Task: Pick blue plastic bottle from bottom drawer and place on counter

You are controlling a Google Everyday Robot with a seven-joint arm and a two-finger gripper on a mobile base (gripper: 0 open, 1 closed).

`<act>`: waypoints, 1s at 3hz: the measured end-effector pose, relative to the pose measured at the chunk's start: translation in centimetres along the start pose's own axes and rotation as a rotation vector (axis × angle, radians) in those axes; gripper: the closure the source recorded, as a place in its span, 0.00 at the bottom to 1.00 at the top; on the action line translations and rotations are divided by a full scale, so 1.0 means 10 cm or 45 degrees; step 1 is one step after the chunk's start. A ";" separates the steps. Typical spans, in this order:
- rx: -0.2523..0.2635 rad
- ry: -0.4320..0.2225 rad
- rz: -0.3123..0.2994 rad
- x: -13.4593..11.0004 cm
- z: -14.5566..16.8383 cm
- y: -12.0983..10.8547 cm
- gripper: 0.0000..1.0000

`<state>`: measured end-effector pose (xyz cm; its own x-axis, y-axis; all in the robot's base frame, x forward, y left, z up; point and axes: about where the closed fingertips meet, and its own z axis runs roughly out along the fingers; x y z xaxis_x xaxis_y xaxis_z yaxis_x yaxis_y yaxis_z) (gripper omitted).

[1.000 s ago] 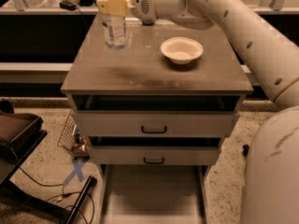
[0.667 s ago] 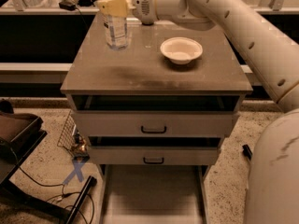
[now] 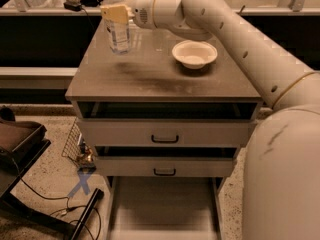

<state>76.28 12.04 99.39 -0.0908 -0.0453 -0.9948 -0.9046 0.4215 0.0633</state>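
Late stage of the task. The bottom drawer (image 3: 162,204), far below the claw and nearer the camera, stands pulled out with its tray bare, so you may take the pick as done. The claw (image 3: 116,15) sits at the end of the outstretched arm, over the far corner of the tabletop (image 3: 150,79), and is closed about the upper part of the blue plastic bottle (image 3: 120,36). The bottle stands upright in the claw, its top sticking out above the claw and its base at or just above the slab (contact cannot be made out). A white bowl (image 3: 195,54) rests on the tabletop beside the claw, apart from the bottle. Left for you, by this reading: settle the base, release the bottle, and draw the claw clear.
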 end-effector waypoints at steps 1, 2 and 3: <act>0.012 -0.001 -0.011 0.13 0.23 -0.21 1.00; 0.010 0.017 -0.011 0.25 0.40 -0.32 1.00; 0.011 0.037 -0.002 0.36 0.52 -0.36 1.00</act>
<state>81.39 15.07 95.18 -0.1016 -0.0724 -0.9922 -0.9011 0.4293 0.0610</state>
